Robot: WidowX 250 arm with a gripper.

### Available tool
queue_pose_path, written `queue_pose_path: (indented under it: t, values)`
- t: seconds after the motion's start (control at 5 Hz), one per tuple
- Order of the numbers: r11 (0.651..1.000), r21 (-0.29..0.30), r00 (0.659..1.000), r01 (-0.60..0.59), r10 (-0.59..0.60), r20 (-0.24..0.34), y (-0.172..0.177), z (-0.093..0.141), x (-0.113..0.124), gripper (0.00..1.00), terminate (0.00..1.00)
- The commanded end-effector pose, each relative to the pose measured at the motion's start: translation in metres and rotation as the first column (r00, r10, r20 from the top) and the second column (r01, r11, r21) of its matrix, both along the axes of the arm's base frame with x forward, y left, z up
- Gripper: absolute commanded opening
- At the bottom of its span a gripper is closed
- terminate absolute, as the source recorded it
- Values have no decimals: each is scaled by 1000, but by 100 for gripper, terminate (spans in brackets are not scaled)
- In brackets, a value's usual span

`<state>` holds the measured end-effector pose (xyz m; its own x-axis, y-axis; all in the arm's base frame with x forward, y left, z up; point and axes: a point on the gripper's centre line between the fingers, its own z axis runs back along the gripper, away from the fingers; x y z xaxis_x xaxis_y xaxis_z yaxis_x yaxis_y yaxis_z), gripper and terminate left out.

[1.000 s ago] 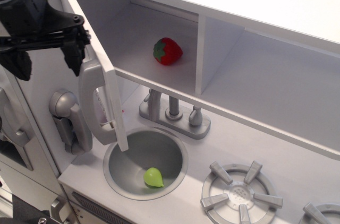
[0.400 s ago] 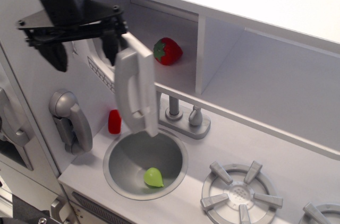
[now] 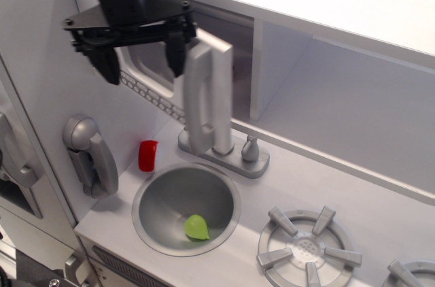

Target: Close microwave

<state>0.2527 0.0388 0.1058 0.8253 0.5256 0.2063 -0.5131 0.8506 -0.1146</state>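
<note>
The microwave (image 3: 149,73) is the white upper-left compartment. Its white door carries a long grey vertical handle (image 3: 204,100), a dark window and a row of buttons (image 3: 153,95). The door stands partly open, with a clear gap left at its handle edge. My black gripper (image 3: 139,56) is open and empty. Its two fingers hang in front of the door, the right finger (image 3: 175,52) just left of the handle top and touching or nearly touching the door. The inside of the compartment is partly hidden behind the door.
A doorless white shelf (image 3: 340,110) opens to the right of the microwave. Below are a grey faucet (image 3: 231,151), a round sink (image 3: 187,209) with a green object (image 3: 197,227), a red object (image 3: 148,156), a grey wall phone (image 3: 88,158) and stove burners (image 3: 306,249).
The door has swung from wide open to partly open, hiding the red strawberry inside. My gripper moved right along with it, staying against the door's front.
</note>
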Motion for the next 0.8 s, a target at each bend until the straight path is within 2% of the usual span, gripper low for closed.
queue_pose_path:
  t: [0.0, 0.2, 0.4, 0.6]
  values:
    - [1000, -7, 998, -13, 13, 68, -18, 6, 5, 100, 0]
    - [1000, 14, 992, -23, 21, 121, -20, 5, 12, 100, 0]
    - [999, 21, 990, -37, 34, 138, -18, 6, 19, 100, 0]
    - [996, 38, 975, -81, 71, 209, -13, 13, 29, 100, 0]
